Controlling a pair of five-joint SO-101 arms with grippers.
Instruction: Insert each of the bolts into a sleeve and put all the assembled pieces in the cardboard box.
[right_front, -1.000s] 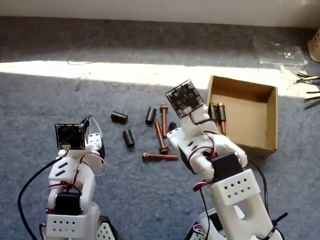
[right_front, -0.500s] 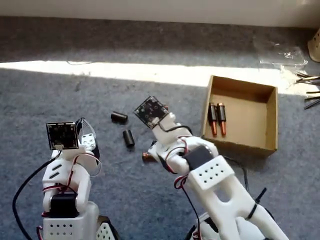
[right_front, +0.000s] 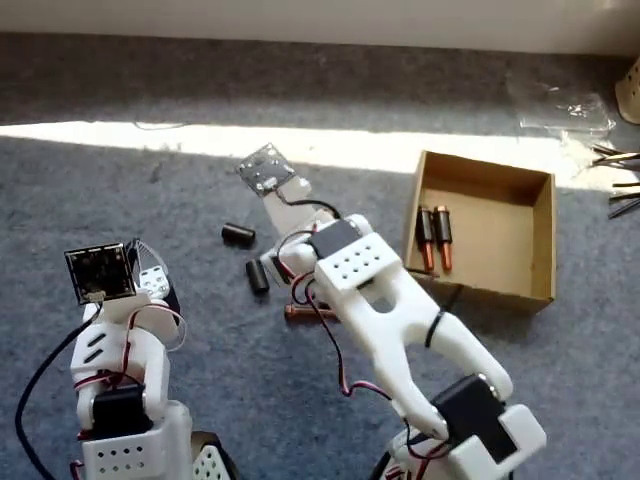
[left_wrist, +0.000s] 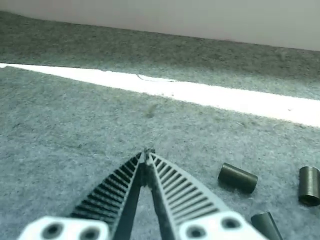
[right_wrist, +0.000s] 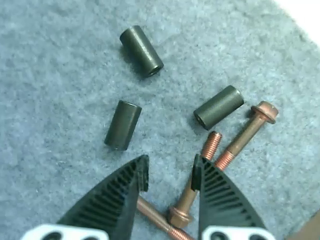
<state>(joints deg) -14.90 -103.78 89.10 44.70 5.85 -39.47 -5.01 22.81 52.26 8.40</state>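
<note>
A: Where are the hands?
B: At near left, the left hand (left_wrist: 147, 159) is clenched on nothing; the right hand (right_wrist: 170, 167) is released, hanging over loose bolts (right_wrist: 248, 131) and three sleeves (right_wrist: 123, 124) on the carpet (right_front: 200, 185).
A: And the cardboard box (right_front: 500, 205)?
B: At the right, with two assembled pieces (right_front: 434, 238) inside, side by side.

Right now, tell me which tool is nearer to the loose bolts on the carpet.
Right. The right tool hangs open just above the loose bolts; the left tool, shut, sits off beyond the sleeves.
</note>
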